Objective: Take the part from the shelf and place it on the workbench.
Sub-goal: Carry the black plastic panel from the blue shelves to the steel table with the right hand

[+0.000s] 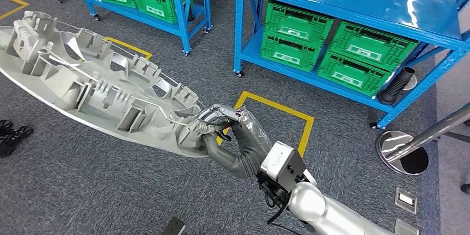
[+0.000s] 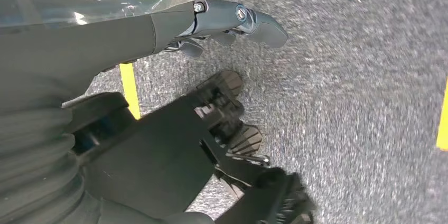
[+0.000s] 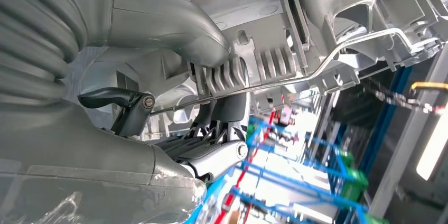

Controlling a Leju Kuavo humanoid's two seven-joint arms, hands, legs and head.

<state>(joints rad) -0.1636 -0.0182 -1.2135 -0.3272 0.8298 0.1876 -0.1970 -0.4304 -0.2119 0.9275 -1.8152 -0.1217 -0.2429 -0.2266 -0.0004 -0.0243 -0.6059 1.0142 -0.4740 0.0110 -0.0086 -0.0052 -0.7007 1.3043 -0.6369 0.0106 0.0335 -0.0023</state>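
- Head view: the right hand (image 1: 230, 135) grips the near end of the long grey part (image 1: 94, 85), which juts out to the robot's left, clear of the carpeted floor (image 1: 83, 190). Behind stand blue shelves (image 1: 354, 2) loaded with green crates (image 1: 310, 38). I judge this to be the carrying step: the part is off the shelf and no worktop is in sight.
- Left wrist view: the left hand (image 2: 232, 20) hangs over the floor with nothing in it; whether its fingers are spread or curled, I cannot tell.
- Right wrist view: thumb and dark fingers (image 3: 211, 152) clamp a ribbed section of the part (image 3: 274, 28) beside a thin metal rod (image 3: 338, 49).
- Next, it seems, the robot must find the worktop while keeping the long overhang level, since a one-ended hold may let it sag.
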